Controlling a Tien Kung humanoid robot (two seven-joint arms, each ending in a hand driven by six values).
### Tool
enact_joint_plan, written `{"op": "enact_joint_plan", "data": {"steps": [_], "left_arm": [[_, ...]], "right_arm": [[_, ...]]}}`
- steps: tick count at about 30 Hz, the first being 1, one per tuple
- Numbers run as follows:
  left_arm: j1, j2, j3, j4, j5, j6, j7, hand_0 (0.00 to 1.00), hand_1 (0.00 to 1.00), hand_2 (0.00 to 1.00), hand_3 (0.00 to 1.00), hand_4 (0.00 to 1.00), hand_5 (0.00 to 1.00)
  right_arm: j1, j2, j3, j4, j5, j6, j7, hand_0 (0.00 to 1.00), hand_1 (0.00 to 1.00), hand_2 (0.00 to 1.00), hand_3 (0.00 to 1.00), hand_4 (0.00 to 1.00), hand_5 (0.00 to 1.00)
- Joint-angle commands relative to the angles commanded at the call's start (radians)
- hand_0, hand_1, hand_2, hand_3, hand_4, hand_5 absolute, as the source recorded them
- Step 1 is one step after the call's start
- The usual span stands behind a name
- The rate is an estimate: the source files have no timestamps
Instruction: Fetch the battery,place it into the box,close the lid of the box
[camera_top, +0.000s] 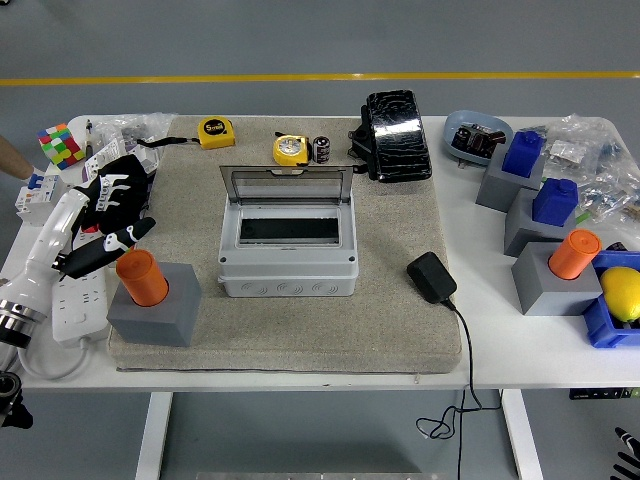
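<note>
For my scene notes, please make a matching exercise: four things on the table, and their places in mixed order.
Things:
1. battery
2. box
3. Rubik's cube
4. lemon

Places:
A. far left corner of the table
B. middle of the mat, lid open
C. blue bin at the right edge
D. far edge of the mat, beside a yellow tape measure

Pairs: 1-D, 2-B, 3-A, 4-C

Bright, even overhead light is filling the scene, and focus is holding sharp. Glare is glinting off the black case (398, 135) at one o'clock
</note>
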Motion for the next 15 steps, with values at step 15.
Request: {"op": "enact_joint_plan", "data": {"steps": [15], "left_arm": [[0.019,-0.032,0.047,0.07,-0.033,0.009,-0.078,0.531,0.694,0.741,0.799,0.998,0.346]], "right_arm": [[-0.01,0.004,0.012,0.001,-0.007,-0.001,-0.001,0.663,0.671,0.677,0.556,0.964,0.472]]}}
